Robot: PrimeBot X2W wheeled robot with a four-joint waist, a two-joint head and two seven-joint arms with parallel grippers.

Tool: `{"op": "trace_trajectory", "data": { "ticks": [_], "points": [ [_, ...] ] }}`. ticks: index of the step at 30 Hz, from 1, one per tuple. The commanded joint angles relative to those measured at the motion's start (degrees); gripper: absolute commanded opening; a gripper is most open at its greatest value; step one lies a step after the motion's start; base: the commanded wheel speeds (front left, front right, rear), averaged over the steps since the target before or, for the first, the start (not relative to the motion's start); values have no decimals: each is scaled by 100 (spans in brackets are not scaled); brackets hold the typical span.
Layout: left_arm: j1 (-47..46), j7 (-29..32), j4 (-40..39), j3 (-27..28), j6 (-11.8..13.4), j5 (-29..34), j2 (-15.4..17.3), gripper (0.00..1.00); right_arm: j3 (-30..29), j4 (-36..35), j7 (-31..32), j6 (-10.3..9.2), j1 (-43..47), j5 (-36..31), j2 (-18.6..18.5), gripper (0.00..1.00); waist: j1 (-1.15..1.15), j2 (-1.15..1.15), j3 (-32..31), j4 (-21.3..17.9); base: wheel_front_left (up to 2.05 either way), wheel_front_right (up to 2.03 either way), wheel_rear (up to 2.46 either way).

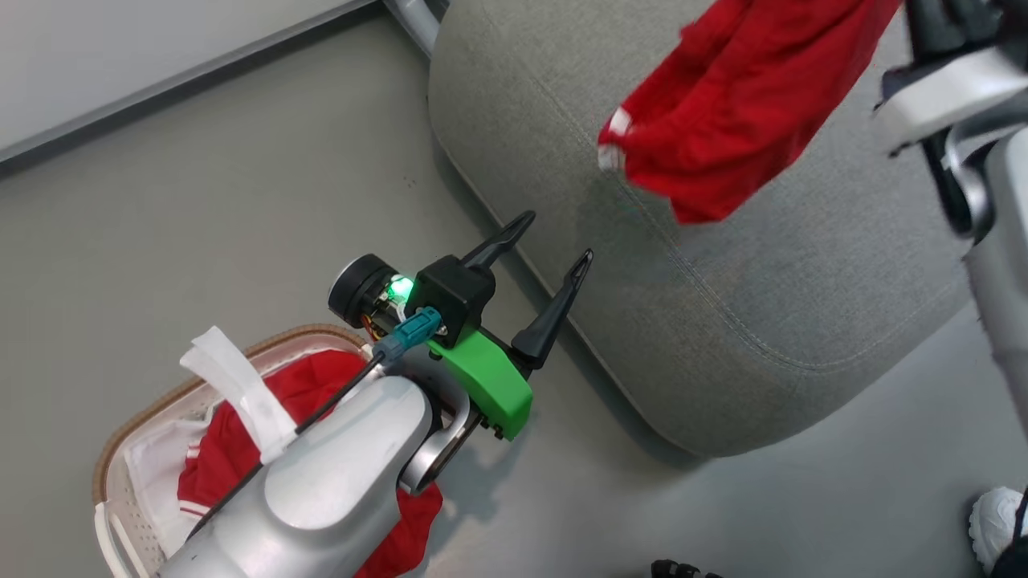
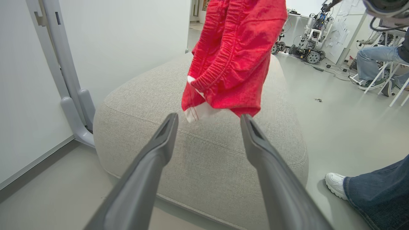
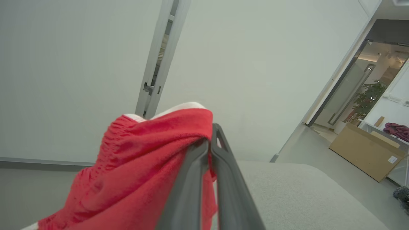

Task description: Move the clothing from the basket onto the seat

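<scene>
The right claw is clenched on a bright red soft knit garment with white trim, pinching a bunched fold at its top edge so the rest drapes below and to one side of the fingers. It looks light and limp, with no stiffness: it will likely sag, swing and fold wherever it is let go, and a pinch on gathered fabric such as the ribbed waistband should hold better than one on a single thin layer. Hung this way, its long axis runs down from the right claw toward the large grey fabric-upholstered seat cushion, the white-trimmed hem lowest and just above the cushion; whether it touches, I cannot tell. The left claw is released, jaws wide apart and holding nothing, its tips pointing at the hanging hem ahead. Behind the left claw's wrist sits the oval white perforated basket with a brown woven rim, more red clothing heaped inside.
</scene>
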Motion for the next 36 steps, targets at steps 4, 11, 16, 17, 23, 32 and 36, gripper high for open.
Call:
{"op": "trace_trajectory", "data": {
  "ticks": [4, 11, 16, 17, 23, 32, 36],
  "points": [
    [-179, 180, -368, -35, 123, 158, 178, 100, -29, 207, 271, -8, -1009, 225, -527, 0, -1, 0, 665, 562, 0, 0, 0],
    [-401, 466, -1005, -95, 332, 446, 403, 100, -287, 759, 676, -8, -2045, 185, -1287, 0, -1, 0, 1362, 1024, 0, 0, 0],
    [-512, 678, -1474, -136, 464, 598, 550, 100, -799, 1328, 603, -8, -2356, -2, -1587, 0, -1, 0, 1776, 1270, 0, 0, 0],
    [-523, 716, -1553, -137, 491, 625, 578, 100, -906, 1418, 561, -8, -2375, -47, -1605, 0, -1, 0, 1845, 1300, 0, 0, 0],
    [-582, 976, -1985, -185, 633, 792, 771, 100, -1614, 2066, 74, -8, -2287, -509, -1313, 0, -1, 0, 2169, 1386, 0, 0, 0],
    [-632, 1171, -2291, -236, 693, 834, 903, 100, -2101, 2847, -247, -8, -1965, -1367, -426, 20, -1, 0, 2312, 1377, 0, 0, 0],
    [-623, 1158, -2275, -226, 690, 768, 914, 100, -2056, 3215, -274, -8, -1867, -1462, -194, 100, -1, 0, 2296, 1350, 0, 0, 0]
  ]
}}
